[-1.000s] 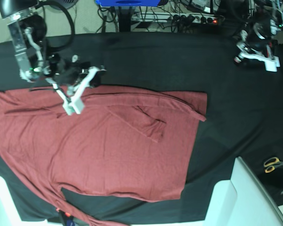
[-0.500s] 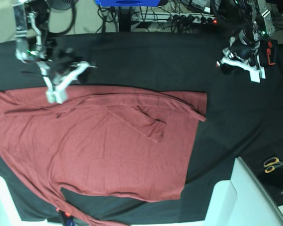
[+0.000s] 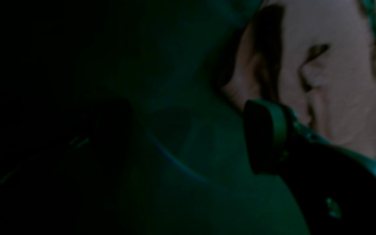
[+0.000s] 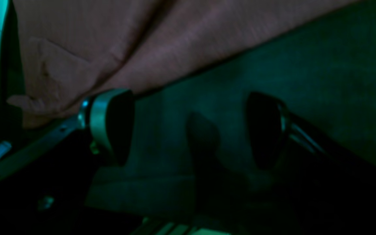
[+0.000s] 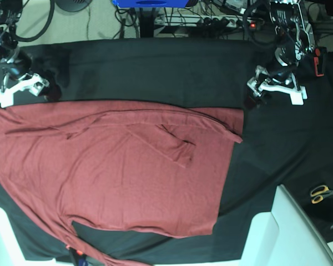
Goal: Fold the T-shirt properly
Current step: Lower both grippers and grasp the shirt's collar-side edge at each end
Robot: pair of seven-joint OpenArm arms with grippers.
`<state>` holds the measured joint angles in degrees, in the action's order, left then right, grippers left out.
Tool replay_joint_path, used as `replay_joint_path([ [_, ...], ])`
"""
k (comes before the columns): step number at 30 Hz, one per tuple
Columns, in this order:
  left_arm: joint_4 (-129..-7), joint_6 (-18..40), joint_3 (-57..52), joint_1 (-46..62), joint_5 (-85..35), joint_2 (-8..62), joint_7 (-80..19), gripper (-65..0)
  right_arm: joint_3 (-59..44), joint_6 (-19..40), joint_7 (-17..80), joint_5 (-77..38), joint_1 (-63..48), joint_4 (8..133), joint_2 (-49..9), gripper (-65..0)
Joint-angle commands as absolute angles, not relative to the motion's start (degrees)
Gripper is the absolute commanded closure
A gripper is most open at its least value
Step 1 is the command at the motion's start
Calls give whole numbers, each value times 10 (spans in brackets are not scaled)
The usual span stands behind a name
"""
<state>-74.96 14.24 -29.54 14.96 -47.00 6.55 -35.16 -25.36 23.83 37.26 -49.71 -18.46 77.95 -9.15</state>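
The right gripper (image 5: 21, 88), now spread and empty, is moving along the T-shirt's edge; the left gripper (image 5: 275, 88), also spread, is closing in for another fold.

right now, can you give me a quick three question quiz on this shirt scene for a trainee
1. True or false: the T-shirt is clamped in the right gripper.
2. What lies at the right edge of the black tablecloth: A scissors, B a mug, C a hammer?
3. Fill in: both grippers' fingers stand ____.

Key: 1 false, it is over bare cloth beside the shirt. 2 A, the scissors. 3 open, the left gripper too.
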Motion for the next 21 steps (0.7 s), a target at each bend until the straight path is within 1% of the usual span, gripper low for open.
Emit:
replay_joint_path([
  [1,-749,139,-294,144,-469,67,-358,-518,-260,247,364,-510,-182,781,-102,-480],
  [9,-702,139,-294,87,-465,44,-359,-517,-261,247,364,-509,-180,772,-102,-474],
  [13,-670,139,-277,65,-465,43,-358,-517,-261,247,364,-509,-180,772,-102,-474],
  [18,-659,138,-266,48,-464,42,-357,-510,-261,247,364,-509,-180,772,-103,-474],
  [19,-659,138,-266,47,-464,42,-357,-487,-261,247,364,-509,-180,772,-103,-474],
  [21,-659,138,-266,48,-464,42,-357,-418,-261,247,364,-509,-180,772,-103,-474],
])
